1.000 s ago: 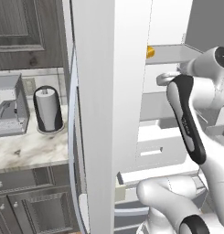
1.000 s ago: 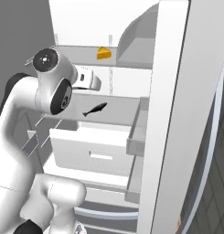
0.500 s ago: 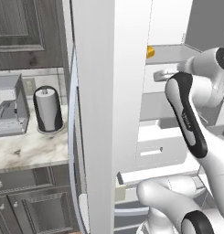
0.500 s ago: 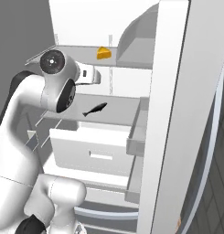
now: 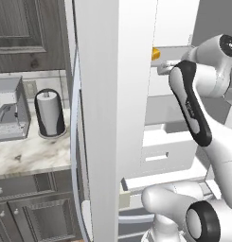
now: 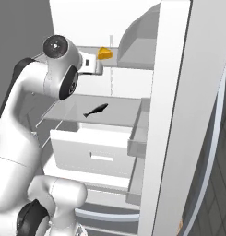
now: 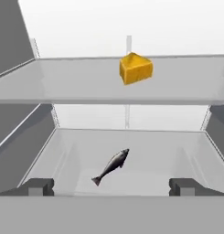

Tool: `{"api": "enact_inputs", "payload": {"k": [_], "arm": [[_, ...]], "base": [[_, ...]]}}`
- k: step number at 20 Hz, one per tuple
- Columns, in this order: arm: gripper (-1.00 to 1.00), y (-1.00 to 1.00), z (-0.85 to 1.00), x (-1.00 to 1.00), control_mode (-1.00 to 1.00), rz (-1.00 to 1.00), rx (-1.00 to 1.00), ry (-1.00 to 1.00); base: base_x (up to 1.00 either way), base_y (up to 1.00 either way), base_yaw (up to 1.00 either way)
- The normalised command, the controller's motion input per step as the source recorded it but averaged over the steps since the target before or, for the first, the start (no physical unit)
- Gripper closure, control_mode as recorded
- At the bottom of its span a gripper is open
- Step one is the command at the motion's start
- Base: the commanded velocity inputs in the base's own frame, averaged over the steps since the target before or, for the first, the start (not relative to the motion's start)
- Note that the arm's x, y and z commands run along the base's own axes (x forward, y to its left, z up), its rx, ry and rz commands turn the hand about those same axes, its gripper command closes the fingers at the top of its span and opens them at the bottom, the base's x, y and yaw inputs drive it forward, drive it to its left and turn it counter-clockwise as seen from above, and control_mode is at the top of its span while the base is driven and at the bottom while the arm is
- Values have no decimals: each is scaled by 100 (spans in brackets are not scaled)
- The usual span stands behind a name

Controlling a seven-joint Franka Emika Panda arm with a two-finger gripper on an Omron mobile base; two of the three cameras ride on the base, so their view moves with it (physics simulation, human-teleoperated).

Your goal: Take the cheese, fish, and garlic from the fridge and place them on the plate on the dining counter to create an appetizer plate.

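The tool (image 7: 111, 187) is hanging spread wide and holding nothing, its two dark tips framing the open fridge (image 6: 133, 138) from just outside. Nearest beyond them the fish (image 7: 111, 166) is lying on the lower grey shelf (image 7: 145, 169), a slim black-grey body with the tail fin pointing toward the tool and the head angled away. It is looking light and smooth, probably slippery and a little soft, so a pinch across the thicker middle of the body, not the thin tail, is likely to be holding best. Farther back and higher, the cheese (image 7: 136, 68) is sitting on the upper shelf (image 7: 63, 87), a stubby yellow-orange wedge with flat matte faces. It is appearing firm and light; closing on its two parallel flat sides should be giving a steadier hold than the sloping edges. Both shelves are reading as smooth translucent grey panes, with plain white walls behind
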Motion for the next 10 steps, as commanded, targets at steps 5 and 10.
{"api": "enact_inputs", "payload": {"k": [5,10], "arm": [[-100,0,12,38,-100,0,0,3],[-100,1,9,36,-100,0,0,0]], "base": [[0,0,0],[0,0,0]]}}
